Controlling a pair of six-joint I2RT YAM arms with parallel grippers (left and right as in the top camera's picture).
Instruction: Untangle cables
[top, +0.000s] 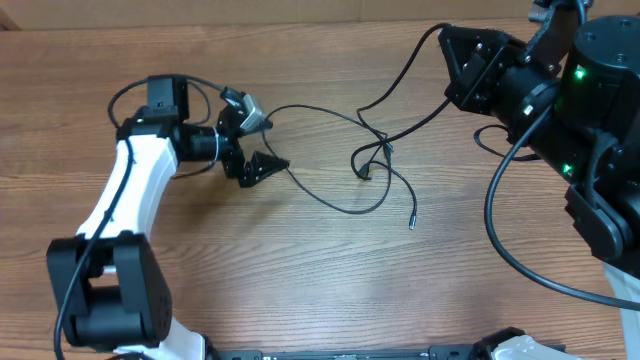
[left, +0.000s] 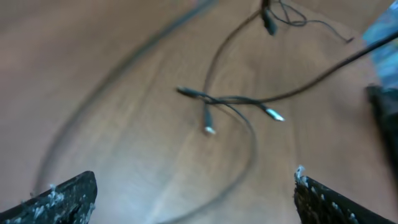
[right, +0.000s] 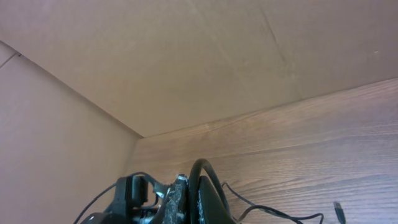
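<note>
The left gripper (top: 258, 135), black on a white arm, hangs over the left half of the brown wooden bench (top: 300, 290) with its jaws wide apart and nothing between them. In the left wrist view its two fingers frame wood with a cord running across it, and the other cords lie ahead of them.

The thin black cables (top: 375, 160) lie in the middle of the bench, a little toward the far edge. There they cross in a small knot with short plug ends beside it. One loop runs left, close under the left gripper. One free end points toward the near edge. Another cord climbs toward the far right corner.

There the right gripper (top: 446, 38) has its jaws pressed together, and this cord seems to be pinched in them; the right wrist view shows a black loop rising from the fingers.

I judge the step to be one end held while the other arm goes for the knot. Next, the left gripper should come down on one single strand beside the crossing, close, and pull away gently.
</note>
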